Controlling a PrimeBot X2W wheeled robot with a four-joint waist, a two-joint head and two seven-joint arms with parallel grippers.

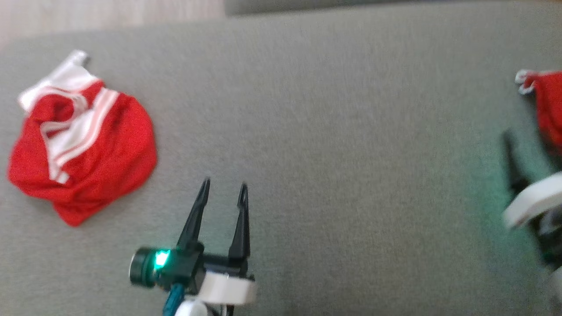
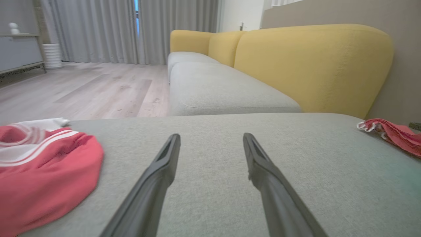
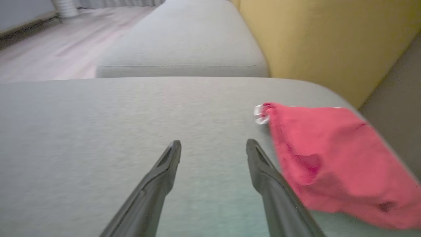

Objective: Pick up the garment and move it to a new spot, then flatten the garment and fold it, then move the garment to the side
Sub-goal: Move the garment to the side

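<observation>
two red garments on this grey seat cushion [image 1: 329,131]. the right gripper [image 3: 213,146] has its fingers spread wide with nothing between them. the flat red garment [image 3: 329,154] lies just beside its right-hand finger, near the cushion's far corner; can't tell if cloth and finger touch. it looks flattened and folded over, with a bit of white trim at the far tip, so i'd guess that one is done and parked at the side. the left gripper [image 1: 224,186] is also wide open and empty, hovering over bare cushion. the crumpled red and white garment [image 1: 83,145] sits well off to its left, bunched in a heap. if that's next, all of it is left: pick up, move, flatten, fold, set aside.
</observation>
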